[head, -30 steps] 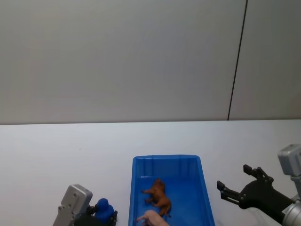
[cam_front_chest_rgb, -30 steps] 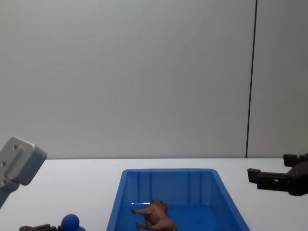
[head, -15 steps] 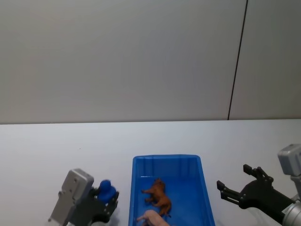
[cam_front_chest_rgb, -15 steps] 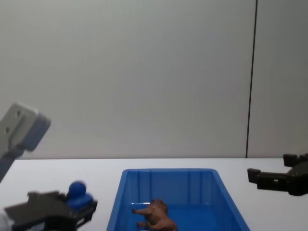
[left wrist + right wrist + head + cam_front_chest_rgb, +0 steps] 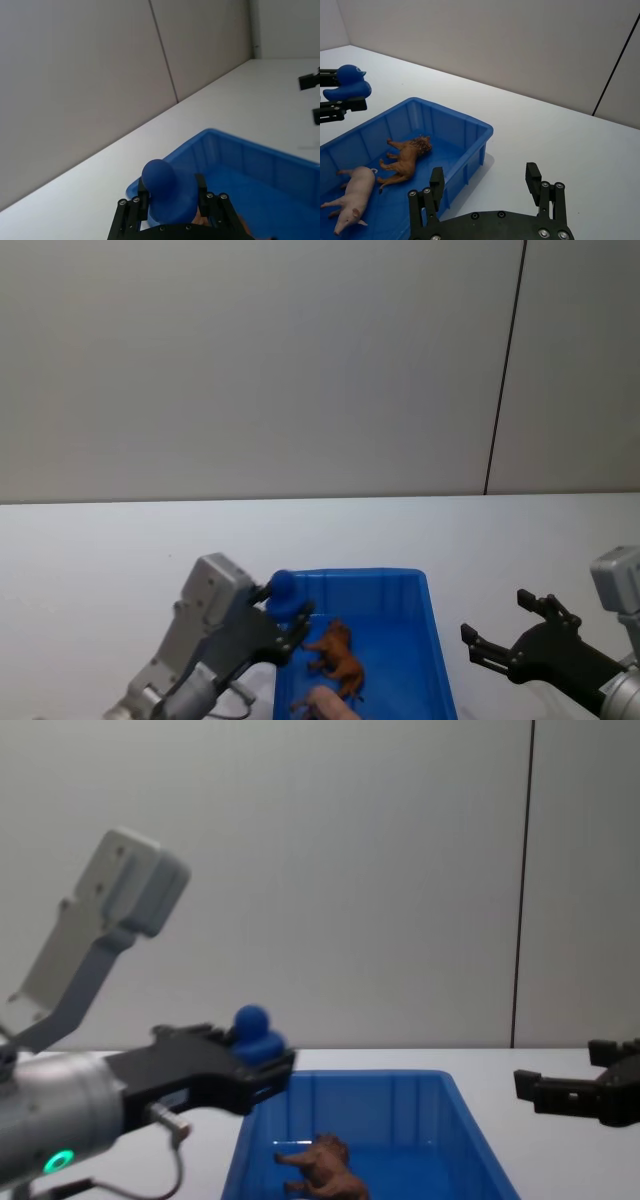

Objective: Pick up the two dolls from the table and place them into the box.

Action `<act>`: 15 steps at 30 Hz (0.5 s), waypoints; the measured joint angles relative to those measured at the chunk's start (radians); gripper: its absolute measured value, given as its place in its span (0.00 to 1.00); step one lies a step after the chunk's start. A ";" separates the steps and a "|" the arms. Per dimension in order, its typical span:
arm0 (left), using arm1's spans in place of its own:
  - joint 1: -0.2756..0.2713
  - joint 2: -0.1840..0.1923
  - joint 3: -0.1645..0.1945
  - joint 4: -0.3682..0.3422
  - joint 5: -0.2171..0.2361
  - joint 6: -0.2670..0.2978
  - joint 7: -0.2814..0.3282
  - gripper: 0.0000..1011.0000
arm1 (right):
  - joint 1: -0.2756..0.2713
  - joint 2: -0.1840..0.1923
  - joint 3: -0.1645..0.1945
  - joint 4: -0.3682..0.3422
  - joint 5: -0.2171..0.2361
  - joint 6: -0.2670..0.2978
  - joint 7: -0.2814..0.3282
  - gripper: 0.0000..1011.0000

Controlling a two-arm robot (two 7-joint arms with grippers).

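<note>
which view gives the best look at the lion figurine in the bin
The right wrist view: the lion figurine lies whole and unblocked on the floor of the blue bin, beside a pink pig. The head view shows it smaller; the chest view cuts off its lower part.

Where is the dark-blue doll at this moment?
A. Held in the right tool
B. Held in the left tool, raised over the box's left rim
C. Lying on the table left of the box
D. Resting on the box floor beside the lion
B: the dark-blue doll sits clamped in the left tool, raised above the left rim of the box; the lion lies inside.
</note>
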State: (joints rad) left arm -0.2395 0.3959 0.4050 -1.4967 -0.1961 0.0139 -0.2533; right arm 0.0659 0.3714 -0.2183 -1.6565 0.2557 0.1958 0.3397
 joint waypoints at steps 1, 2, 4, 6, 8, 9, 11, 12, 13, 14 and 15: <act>-0.004 -0.005 0.002 0.000 0.003 -0.002 -0.008 0.50 | 0.000 0.000 0.000 0.000 0.000 0.000 0.000 0.99; -0.008 -0.009 0.004 0.000 0.006 -0.004 -0.014 0.53 | 0.000 0.000 0.000 0.000 0.000 0.000 0.000 0.99; -0.021 -0.024 0.012 0.004 0.014 -0.011 -0.035 0.61 | 0.000 0.000 0.000 0.000 0.000 0.000 0.000 0.99; -0.032 -0.038 0.018 0.009 0.021 -0.017 -0.054 0.67 | 0.000 0.000 0.000 0.000 0.000 0.000 0.000 0.99; -0.043 -0.052 0.026 0.015 0.025 -0.024 -0.070 0.73 | 0.000 0.000 0.000 0.000 0.000 0.000 0.000 0.99; -0.046 -0.056 0.028 0.017 0.026 -0.026 -0.075 0.77 | 0.000 0.000 0.000 0.000 0.000 0.000 0.000 0.99; -0.052 -0.064 0.032 0.020 0.028 -0.032 -0.085 0.83 | 0.000 0.000 0.000 0.000 0.000 0.000 0.000 0.99; -0.056 -0.070 0.035 0.022 0.028 -0.038 -0.094 0.86 | 0.000 0.000 0.000 0.000 0.000 0.000 0.000 0.99; -0.061 -0.074 0.037 0.024 0.029 -0.044 -0.101 0.86 | 0.000 0.000 0.000 0.000 0.000 0.000 0.000 0.99; -0.061 -0.074 0.037 0.024 0.029 -0.044 -0.101 0.91 | 0.000 0.000 0.000 0.000 0.000 0.000 0.000 0.99; -0.062 -0.075 0.037 0.024 0.029 -0.046 -0.104 0.93 | 0.000 0.000 0.000 0.000 0.000 0.000 0.000 0.99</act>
State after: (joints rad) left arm -0.3012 0.3208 0.4423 -1.4725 -0.1675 -0.0325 -0.3570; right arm 0.0658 0.3714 -0.2184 -1.6565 0.2557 0.1957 0.3398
